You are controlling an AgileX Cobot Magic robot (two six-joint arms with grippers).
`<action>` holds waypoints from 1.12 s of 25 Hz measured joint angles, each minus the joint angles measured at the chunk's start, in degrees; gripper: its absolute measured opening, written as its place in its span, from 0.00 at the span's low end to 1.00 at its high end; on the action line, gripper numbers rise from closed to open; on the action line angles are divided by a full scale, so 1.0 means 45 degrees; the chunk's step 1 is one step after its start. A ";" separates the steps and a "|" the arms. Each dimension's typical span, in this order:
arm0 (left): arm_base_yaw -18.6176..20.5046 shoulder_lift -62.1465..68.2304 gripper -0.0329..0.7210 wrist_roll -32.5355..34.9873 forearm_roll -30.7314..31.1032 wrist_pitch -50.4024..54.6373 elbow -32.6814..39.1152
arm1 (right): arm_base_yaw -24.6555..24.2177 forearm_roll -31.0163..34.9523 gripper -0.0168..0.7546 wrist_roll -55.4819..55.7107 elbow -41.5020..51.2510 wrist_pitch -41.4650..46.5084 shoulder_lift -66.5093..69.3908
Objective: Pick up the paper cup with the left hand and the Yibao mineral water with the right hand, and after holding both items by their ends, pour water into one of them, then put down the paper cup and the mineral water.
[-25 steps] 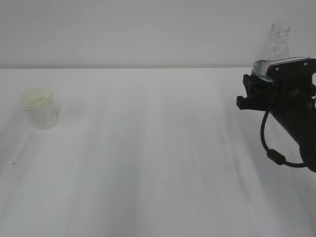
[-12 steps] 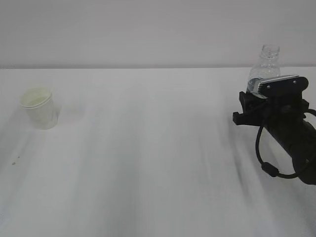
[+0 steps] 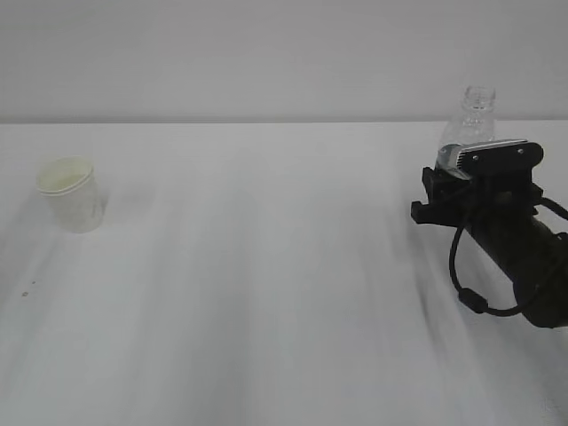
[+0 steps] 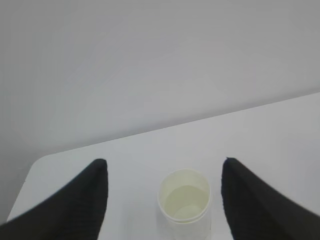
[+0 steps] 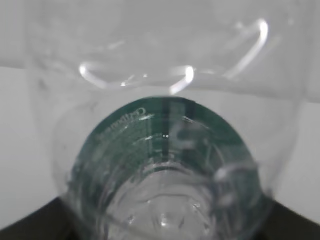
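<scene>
The white paper cup (image 3: 73, 193) stands upright on the white table (image 3: 266, 284) at the far left. In the left wrist view the cup (image 4: 184, 202) sits between the two black fingers of my left gripper (image 4: 164, 161), which is open and not touching it. That arm does not show in the exterior view. At the right, my right gripper (image 3: 461, 177) is shut on the lower body of the clear Yibao mineral water bottle (image 3: 477, 111), whose open neck points up. The bottle (image 5: 165, 150) with its green label fills the right wrist view, and its base is hidden.
A plain grey wall (image 3: 266, 53) runs behind the table's far edge. A black cable (image 3: 466, 280) loops under the right arm. A small dark speck (image 3: 24, 290) lies near the table's left front.
My right gripper has come down and a little to the left with the bottle held in it. The paper cup has not moved.
</scene>
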 joint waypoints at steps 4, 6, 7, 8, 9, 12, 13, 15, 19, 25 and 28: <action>0.0000 0.0000 0.71 0.0000 0.0000 0.0000 0.0000 | 0.0000 0.0000 0.57 0.0484 -0.0030 0.0000 0.0000; 0.0000 0.0000 0.71 0.0000 0.0000 0.0000 0.0000 | 0.0000 0.0000 0.57 0.0597 -0.0030 0.0000 0.0000; 0.0000 0.0000 0.71 0.0000 0.0000 0.0000 0.0000 | 0.0000 0.0000 0.57 0.0597 -0.0030 0.0000 0.0000; 0.0000 0.0000 0.71 0.0000 0.0000 0.0000 0.0000 | 0.0000 0.0000 0.57 0.0614 -0.0053 0.0000 0.0000; 0.0000 0.0000 0.71 0.0000 0.0000 0.0000 0.0000 | 0.0000 0.0000 0.56 0.0625 -0.0059 0.0000 0.0000; 0.0000 0.0000 0.71 0.0000 0.0093 0.0000 0.0000 | 0.0000 0.0000 0.56 0.0646 -0.0378 0.0000 0.0277; 0.0000 0.0000 0.71 0.0000 0.0180 0.0000 0.0000 | 0.0000 0.0000 0.56 0.0646 -0.0486 0.0000 0.0392; 0.0000 0.0000 0.71 0.0000 0.0237 0.0000 0.0000 | 0.0000 -0.0047 0.56 0.0646 -0.0635 0.0000 0.0640; 0.0000 0.0000 0.71 0.0000 0.0311 0.0000 0.0000 | 0.0000 -0.0066 0.56 0.0646 -0.0904 0.0000 0.1000; 0.0000 0.0093 0.70 0.0000 0.0317 0.0000 0.0000 | 0.0000 -0.0077 0.56 0.0655 -0.1380 -0.0019 0.1550; 0.0000 0.0192 0.70 0.0000 0.0325 0.0000 0.0000 | 0.0000 -0.0097 0.56 0.0655 -0.1553 -0.0019 0.1848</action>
